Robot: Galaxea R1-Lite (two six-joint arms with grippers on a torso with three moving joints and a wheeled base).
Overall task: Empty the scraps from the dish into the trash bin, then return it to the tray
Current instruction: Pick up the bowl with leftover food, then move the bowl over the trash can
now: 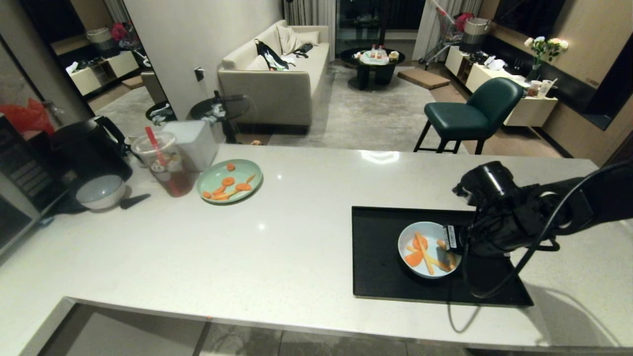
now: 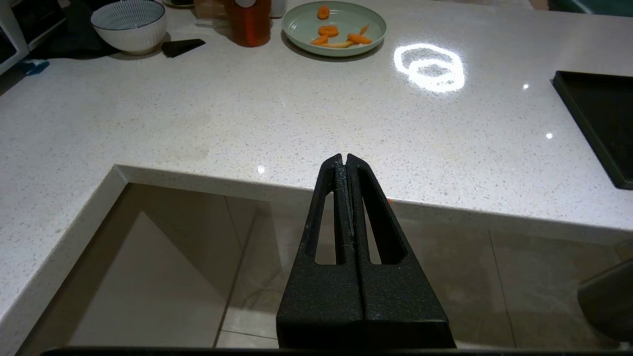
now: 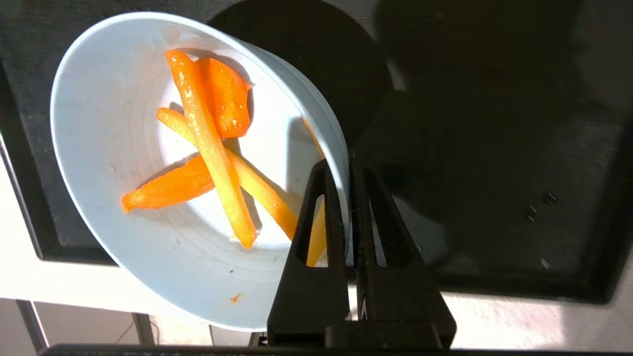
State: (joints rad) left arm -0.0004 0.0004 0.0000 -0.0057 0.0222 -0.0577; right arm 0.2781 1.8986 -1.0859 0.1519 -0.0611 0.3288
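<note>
- Right now, in the head view, your right gripper (image 1: 452,243) reaches in from the right and is clamped on the right-hand rim of the dish (image 1: 429,249), which sits over the black tray (image 1: 381,257). The dish lies directly at the fingertips, its body spreading away to the left of them. No trash bin shows in this view, so you cannot judge which way the carry must go; the right arm is the only one near the dish.
- In the left wrist view, your left gripper (image 2: 346,168) hangs off the near edge of the counter (image 2: 247,123), its fingers pressed together on nothing. The tray's corner lies well off to one side, and a mint-green plate (image 2: 301,24) of carrot slices sits far across the counter.
- In the right wrist view, one finger sits inside the dish wall and one outside, pinching the thin rim. The dish is smooth, glossy, pale blue and appears tipped. The scraps (image 3: 207,148) are long carrot sticks crossing a thicker chunk, loose on a slick surface, so you should expect them to slide readily.
</note>
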